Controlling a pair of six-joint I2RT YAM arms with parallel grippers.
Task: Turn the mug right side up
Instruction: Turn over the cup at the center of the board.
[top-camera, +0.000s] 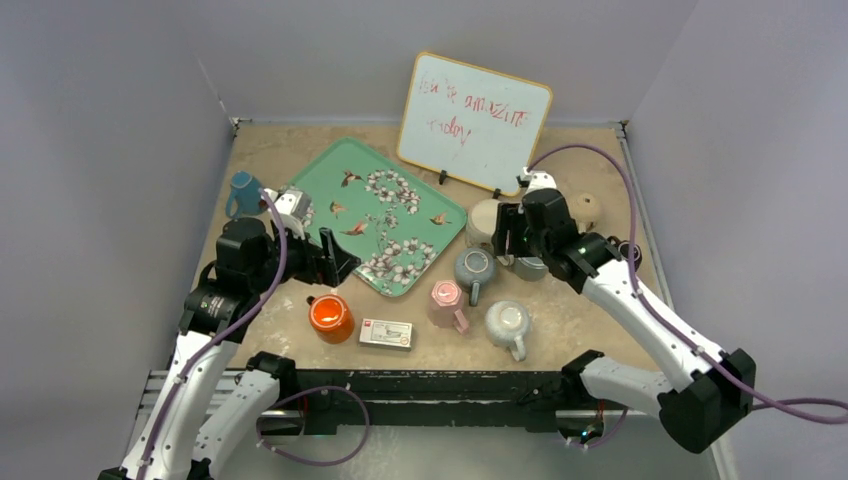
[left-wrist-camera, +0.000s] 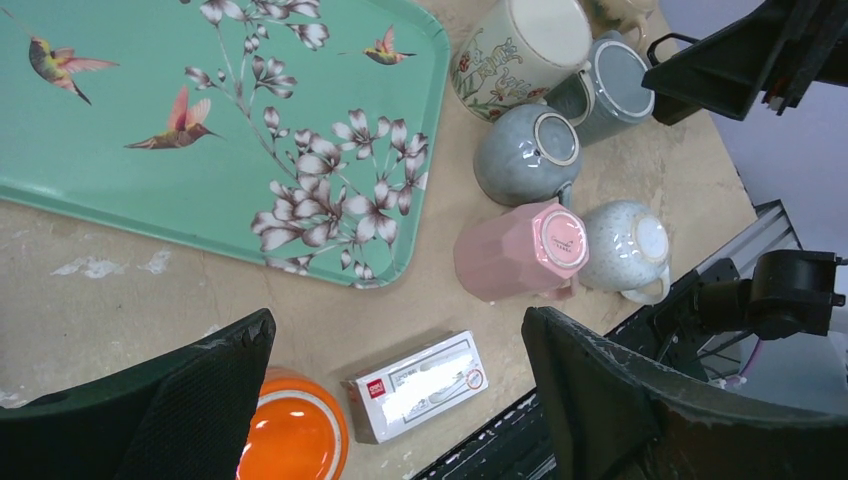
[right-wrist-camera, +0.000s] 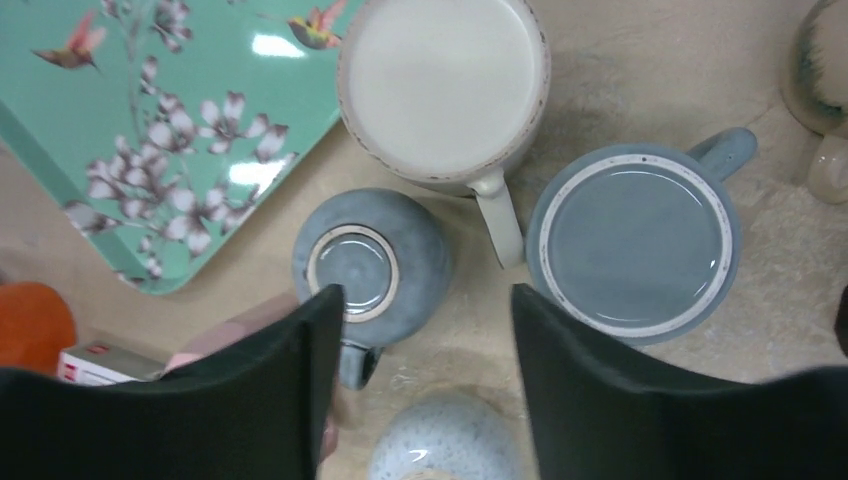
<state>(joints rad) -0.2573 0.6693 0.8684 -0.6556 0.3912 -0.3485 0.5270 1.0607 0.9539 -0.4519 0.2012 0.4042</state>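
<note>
We are seeing the grey-blue mug (right-wrist-camera: 370, 262) standing upside down on the bench (top-camera: 270, 150), just beside the corner of the tray (right-wrist-camera: 30, 100). The right gripper (right-wrist-camera: 428, 295) is hovering above it, jaws apart, gripping nothing. The left gripper (left-wrist-camera: 398, 320) is hanging wide open, empty, near the orange mug (left-wrist-camera: 295, 435).

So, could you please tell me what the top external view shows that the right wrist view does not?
Only the top external view shows the whiteboard and the teal mug. Only the right wrist view shows the wide blue-grey mug with its whole upturned base and handle, which is largely hidden from above. Both views show the hummingbird tray, the cream mug and the small grey mug, which is upside down.
</note>
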